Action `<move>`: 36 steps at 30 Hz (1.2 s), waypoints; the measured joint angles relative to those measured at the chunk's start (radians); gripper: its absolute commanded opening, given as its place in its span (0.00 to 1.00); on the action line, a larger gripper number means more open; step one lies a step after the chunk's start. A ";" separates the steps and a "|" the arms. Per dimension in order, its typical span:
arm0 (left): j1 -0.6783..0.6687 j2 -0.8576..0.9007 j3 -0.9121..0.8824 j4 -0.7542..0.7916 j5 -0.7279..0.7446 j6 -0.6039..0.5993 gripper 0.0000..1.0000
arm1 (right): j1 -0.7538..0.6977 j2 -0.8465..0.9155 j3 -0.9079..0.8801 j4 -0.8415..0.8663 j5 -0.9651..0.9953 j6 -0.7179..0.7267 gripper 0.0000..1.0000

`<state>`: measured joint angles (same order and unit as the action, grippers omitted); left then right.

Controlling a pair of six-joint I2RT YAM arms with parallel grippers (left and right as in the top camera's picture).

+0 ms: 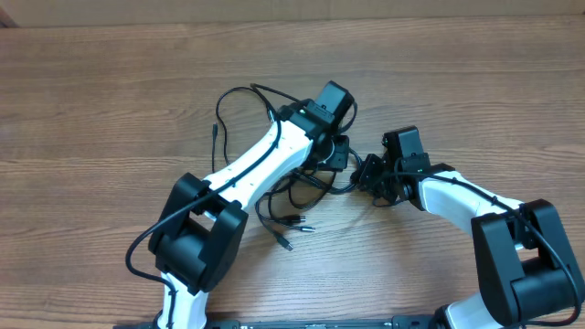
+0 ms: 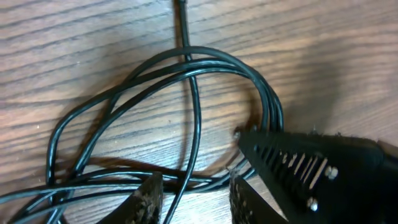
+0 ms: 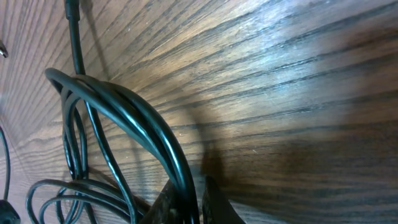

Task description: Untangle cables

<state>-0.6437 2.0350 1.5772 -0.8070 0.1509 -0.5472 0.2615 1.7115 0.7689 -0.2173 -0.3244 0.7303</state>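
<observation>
Overhead view: the cables are located near the middle of the table, in a loose tangle partly covered by the left arm. Silver-tipped plug ends are seen at the near edge of the tangle. One long strand is looped outward to the far left.

The left gripper is shown with its fingers apart. Several strands are seen between them and are not pinched. The right gripper is closed on a group of several strands where they arch up off the wood. Both grippers are positioned just beside each other at the same loop.

Possible faults from this point:

- If the right gripper is pulled away while several strands are clamped together, the loop is likely to be drawn tighter rather than freed.
- If the left gripper is closed where it stands, neighbouring strands may be caught along with the intended one, because further strands are laid just beside its fingers.
- Contact between the two grippers is a risk, as little room is left between them.
- The whole tangle may be dragged across the table if no strand is held back.

No container is visible in any view; the cables are laid directly on the bare table.
</observation>
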 measured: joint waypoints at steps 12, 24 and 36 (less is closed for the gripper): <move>-0.011 0.000 -0.041 0.095 -0.063 -0.136 0.31 | 0.000 0.000 0.000 0.000 0.000 0.002 0.04; -0.011 0.000 -0.085 0.136 -0.077 -0.180 0.25 | 0.001 0.000 0.000 0.009 -0.003 0.000 0.04; -0.011 0.000 -0.140 0.203 -0.104 -0.181 0.34 | 0.035 0.000 0.000 0.043 -0.069 -0.043 0.04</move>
<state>-0.6552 2.0350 1.4368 -0.6037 0.0471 -0.7284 0.2962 1.7115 0.7685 -0.1745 -0.3931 0.6876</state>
